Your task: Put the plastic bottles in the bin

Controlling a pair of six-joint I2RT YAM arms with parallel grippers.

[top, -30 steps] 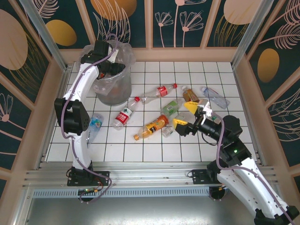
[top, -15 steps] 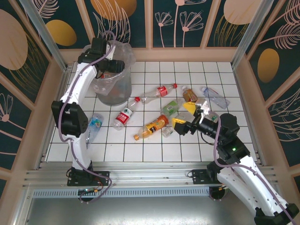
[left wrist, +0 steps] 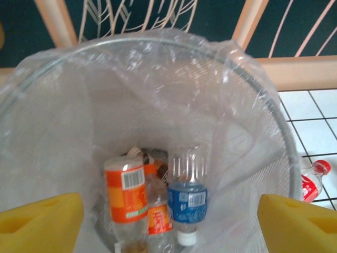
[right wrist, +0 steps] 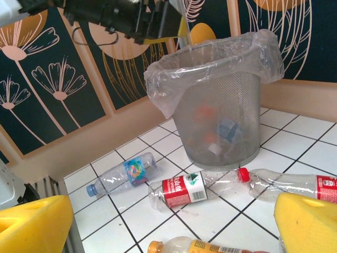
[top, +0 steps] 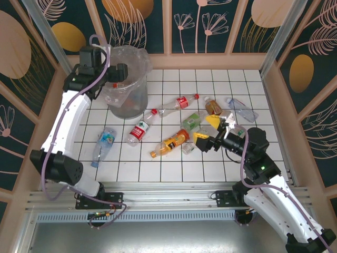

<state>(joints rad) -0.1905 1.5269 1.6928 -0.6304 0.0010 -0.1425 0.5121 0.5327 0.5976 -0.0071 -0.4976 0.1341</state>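
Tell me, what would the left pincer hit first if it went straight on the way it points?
Probably the far inner wall of the bin: the left pincer points at a slant into the bin, though depth is unclear.

The left arm, on the left of the frame, and the right arm, at lower right, were smooth white shells linked by rounded black joints. A lilac cable ran beside each, and a small green light glowed on the right one. The left gripper had blocky yellow finger pads.
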